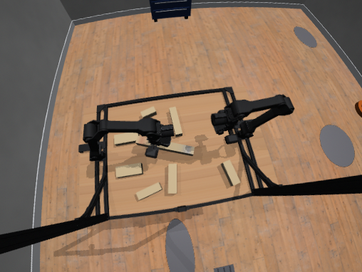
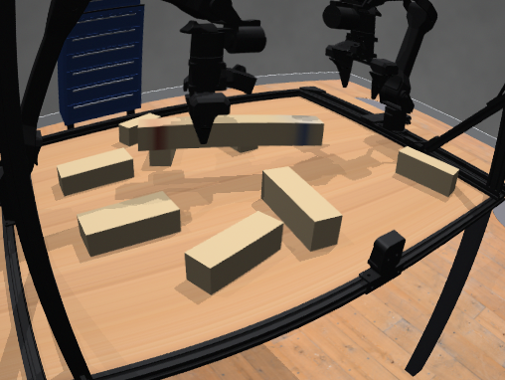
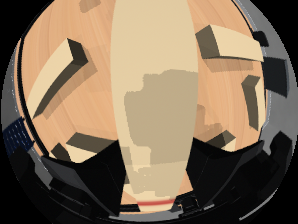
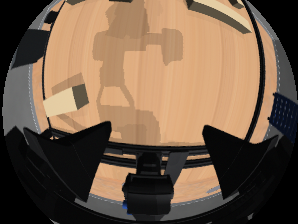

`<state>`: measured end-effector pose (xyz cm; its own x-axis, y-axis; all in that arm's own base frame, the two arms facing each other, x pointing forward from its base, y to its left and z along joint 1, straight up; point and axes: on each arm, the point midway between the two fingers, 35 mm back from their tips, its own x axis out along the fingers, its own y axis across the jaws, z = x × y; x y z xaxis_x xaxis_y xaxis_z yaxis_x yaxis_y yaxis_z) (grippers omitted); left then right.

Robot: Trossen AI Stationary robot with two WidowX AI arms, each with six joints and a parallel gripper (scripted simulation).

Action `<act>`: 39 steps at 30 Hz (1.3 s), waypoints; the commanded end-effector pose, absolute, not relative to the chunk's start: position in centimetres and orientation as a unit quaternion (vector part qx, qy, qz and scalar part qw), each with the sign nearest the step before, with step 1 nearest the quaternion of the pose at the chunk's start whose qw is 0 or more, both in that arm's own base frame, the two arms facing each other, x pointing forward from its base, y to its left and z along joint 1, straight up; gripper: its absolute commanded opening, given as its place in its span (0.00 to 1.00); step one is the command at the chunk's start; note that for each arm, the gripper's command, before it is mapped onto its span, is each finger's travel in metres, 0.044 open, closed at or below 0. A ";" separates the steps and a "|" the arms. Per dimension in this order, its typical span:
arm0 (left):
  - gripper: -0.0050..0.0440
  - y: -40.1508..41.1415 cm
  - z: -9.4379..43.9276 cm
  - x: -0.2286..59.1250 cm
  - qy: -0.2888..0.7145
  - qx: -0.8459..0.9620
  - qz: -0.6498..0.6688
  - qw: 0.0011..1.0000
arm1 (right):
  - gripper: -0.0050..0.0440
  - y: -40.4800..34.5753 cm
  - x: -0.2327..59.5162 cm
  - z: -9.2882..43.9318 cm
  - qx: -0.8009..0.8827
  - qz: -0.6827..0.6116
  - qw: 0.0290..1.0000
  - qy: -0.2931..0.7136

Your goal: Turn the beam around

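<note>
The long pale beam (image 1: 182, 148) (image 2: 258, 131) (image 3: 155, 50) has a red band near one end and a blue band near the other. In the exterior view red is at the left, blue at the right. My left gripper (image 2: 214, 121) (image 3: 153, 137) is shut on the beam, holding it above the table roughly level. Parts of blocks show beneath it. Pale blocks (image 1: 172, 179) (image 2: 129, 224) lie around; which two are the bearers I cannot tell. My right gripper (image 2: 360, 92) (image 4: 159, 128) is open and empty, raised near the frame's right side in the top view.
A pale block (image 1: 175, 121) lies just behind the beam in the top view. Others include one block (image 1: 125, 139) (image 2: 95, 170) by the left arm and one (image 1: 231, 173) (image 2: 427, 169) at the right. A black frame (image 1: 167, 97) (image 2: 308, 318) surrounds the table.
</note>
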<state>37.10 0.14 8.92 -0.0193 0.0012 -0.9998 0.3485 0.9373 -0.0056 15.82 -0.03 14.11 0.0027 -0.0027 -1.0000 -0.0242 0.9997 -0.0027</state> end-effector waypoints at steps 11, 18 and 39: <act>0.10 0.3 9.5 36.1 0.686 0.171 -0.171 0.686 | 1.00 0.0 15.7 14.1 -0.009 0.009 0.707 0.707; 0.10 0.4 9.5 35.7 0.681 0.190 -0.190 0.681 | 1.00 0.0 15.7 14.1 -0.009 0.009 0.707 0.707; 0.10 0.8 9.5 34.0 0.657 0.261 -0.261 0.657 | 1.00 0.0 15.7 14.1 -0.009 0.009 0.707 0.707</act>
